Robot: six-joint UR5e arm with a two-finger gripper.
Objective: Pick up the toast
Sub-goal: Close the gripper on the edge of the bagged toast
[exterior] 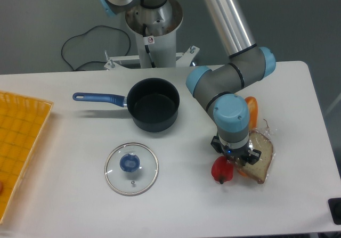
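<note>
Toast [262, 158], flat tan slice with brown crust in crinkly clear plastic, lies at table's [176, 206] right side, gripper [236, 161] low over its left edge, jaw state hidden, glossy red pepper [221, 170] just left, orange carrot [251, 109] behind.

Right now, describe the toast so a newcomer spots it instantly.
Start at the dark pot, go right and nearer the camera, under the gripper. The toast lies there: flat tan slice, brown crust, clear wrap, unlike the red pepper and orange carrot beside it.
</note>
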